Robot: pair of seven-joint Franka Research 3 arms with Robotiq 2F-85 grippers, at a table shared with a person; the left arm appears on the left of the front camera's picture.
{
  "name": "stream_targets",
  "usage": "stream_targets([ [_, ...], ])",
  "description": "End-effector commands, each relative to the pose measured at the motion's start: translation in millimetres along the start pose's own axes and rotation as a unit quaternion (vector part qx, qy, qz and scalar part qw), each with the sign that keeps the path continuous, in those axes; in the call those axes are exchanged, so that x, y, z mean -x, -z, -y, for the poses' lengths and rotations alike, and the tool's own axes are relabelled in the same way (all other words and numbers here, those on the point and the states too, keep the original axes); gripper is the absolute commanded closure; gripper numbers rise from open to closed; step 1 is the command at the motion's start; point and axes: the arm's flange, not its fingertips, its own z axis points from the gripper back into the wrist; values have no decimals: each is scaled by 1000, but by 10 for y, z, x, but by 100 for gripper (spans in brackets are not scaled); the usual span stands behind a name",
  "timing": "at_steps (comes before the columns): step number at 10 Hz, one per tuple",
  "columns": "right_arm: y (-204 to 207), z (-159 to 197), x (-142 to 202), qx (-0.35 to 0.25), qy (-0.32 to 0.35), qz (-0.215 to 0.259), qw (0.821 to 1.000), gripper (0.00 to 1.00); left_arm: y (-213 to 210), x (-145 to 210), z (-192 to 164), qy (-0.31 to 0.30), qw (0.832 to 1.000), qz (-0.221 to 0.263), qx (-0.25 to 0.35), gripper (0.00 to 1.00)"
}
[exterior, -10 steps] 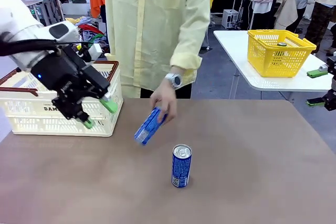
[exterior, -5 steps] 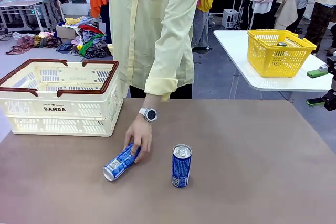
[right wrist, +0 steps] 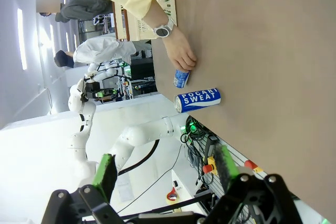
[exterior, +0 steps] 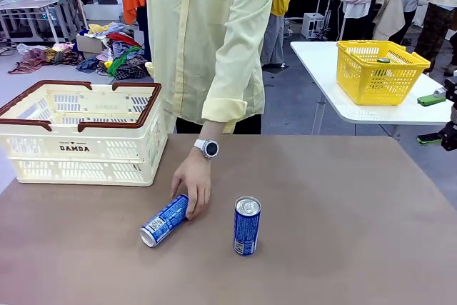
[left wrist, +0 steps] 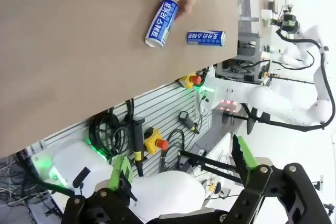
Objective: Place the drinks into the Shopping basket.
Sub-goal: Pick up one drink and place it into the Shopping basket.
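Observation:
Two blue drinks are on the brown table. One can (exterior: 246, 226) stands upright near the middle. The other can (exterior: 165, 220) lies on its side to its left, with a person's hand (exterior: 193, 185) resting on its far end. The cream Shopping basket (exterior: 78, 133) with a brown rim stands at the back left. My left gripper (left wrist: 182, 163) is open and empty, far from the lying can (left wrist: 161, 23) and the upright can (left wrist: 206, 38). My right gripper (right wrist: 164, 170) is open and empty too, well away from the upright can (right wrist: 198, 99). Its green pads (exterior: 430, 99) show at the right edge.
A person in a pale yellow shirt (exterior: 207, 33) stands at the far side, reaching over the table (exterior: 343, 233). A yellow mesh basket (exterior: 378, 69) sits on a white side table at the back right. The table's right half is bare.
My left arm has pulled back out of the front view. The person has lowered the tilted blue can and laid it on the table, hand still on it.

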Motion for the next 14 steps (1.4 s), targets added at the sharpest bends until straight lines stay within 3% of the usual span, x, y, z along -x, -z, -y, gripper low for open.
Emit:
stream_targets([
  [1,-20,-19,9,5,-4,-6,1000,0,146,-146,228,-2,1000,-7,-6,0],
  [3,-20,-19,9,5,-4,-6,1000,0,349,-313,701,18,1000,-8,-9,0],
  [4,-20,-19,9,5,-4,-6,1000,0,659,-447,1082,-11,999,-27,-32,0],
  [7,-20,-19,9,5,-4,-6,1000,0,1628,-568,2025,-7,994,-83,-76,0],
  [9,-20,-19,9,5,-4,-6,1000,0,2450,-539,2579,9,982,-89,-167,0],
  [12,-20,-19,9,5,-4,-6,1000,0,3598,-409,3166,52,961,-98,-253,0],
  [14,-20,-19,9,5,-4,-6,1000,0,4371,-392,3365,59,939,-58,-332,0],
])
